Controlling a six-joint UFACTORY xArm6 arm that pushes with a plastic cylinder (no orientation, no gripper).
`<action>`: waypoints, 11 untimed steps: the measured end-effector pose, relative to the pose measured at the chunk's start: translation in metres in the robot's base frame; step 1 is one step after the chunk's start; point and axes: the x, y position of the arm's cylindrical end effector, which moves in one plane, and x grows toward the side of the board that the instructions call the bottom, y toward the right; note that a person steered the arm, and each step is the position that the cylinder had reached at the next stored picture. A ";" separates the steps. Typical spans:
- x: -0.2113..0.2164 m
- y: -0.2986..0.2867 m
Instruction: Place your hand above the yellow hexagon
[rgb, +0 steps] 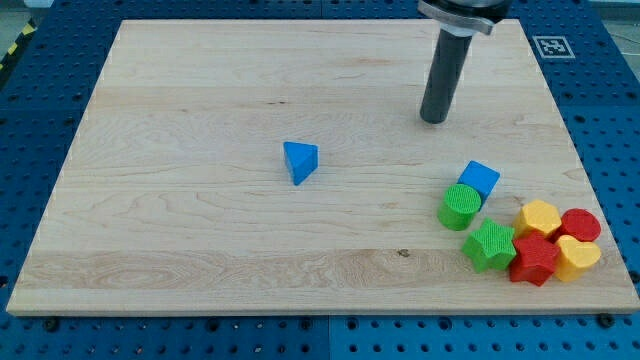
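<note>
The yellow hexagon (539, 217) lies near the board's lower right, in a cluster with a red round block (580, 225), a second yellow block (577, 256), a red star-shaped block (534, 260) and a green star-shaped block (490, 245). My tip (434, 119) rests on the board toward the view's top right, well above and left of the yellow hexagon, touching no block. A blue cube (480, 179) and a green cylinder (460, 206) sit between my tip and the cluster.
A blue triangular block (300, 161) lies alone near the board's middle. The wooden board (200, 230) sits on a blue pegboard table. A marker tag (551, 46) is at the board's top right corner.
</note>
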 end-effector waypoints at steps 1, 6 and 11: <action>0.000 0.001; 0.019 0.059; 0.075 0.094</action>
